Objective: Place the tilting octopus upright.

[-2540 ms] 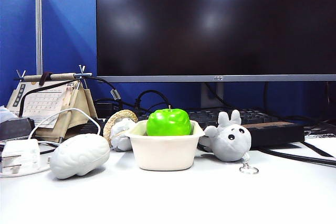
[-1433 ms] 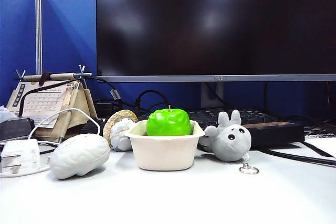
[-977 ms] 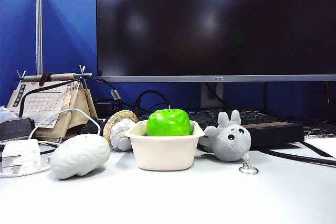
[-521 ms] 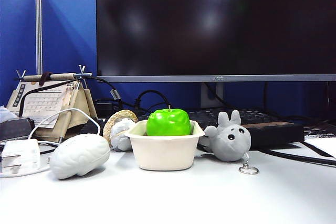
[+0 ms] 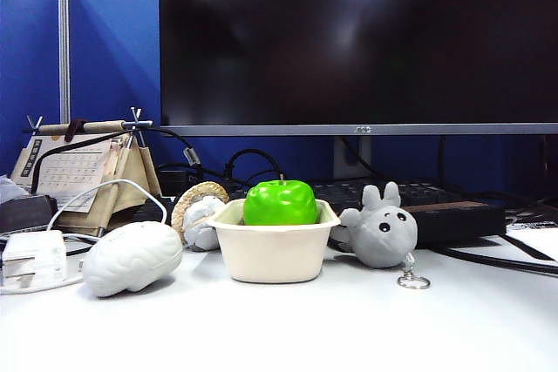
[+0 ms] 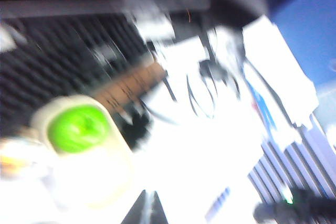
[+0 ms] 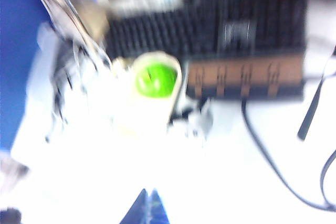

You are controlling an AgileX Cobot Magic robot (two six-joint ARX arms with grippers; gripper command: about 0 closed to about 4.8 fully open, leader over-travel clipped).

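Grey octopus [image 5: 381,231] tilted at three o'clock of apple bowl [image 5: 273,250], left hand [image 6: 146,208] and right hand [image 7: 148,205] closed, empty, above bench [image 5: 349,328].

Green apple [image 5: 280,202] sits in cream bowl [image 5: 274,253] mid-desk; white brain toy [image 5: 132,258] near left edge; dark monitor [image 5: 357,41] behind

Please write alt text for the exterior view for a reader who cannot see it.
A grey plush octopus leans tilted on a white table, right of a cream bowl holding a green apple. A white brain toy lies left; a dark monitor stands behind. No pincer shows.
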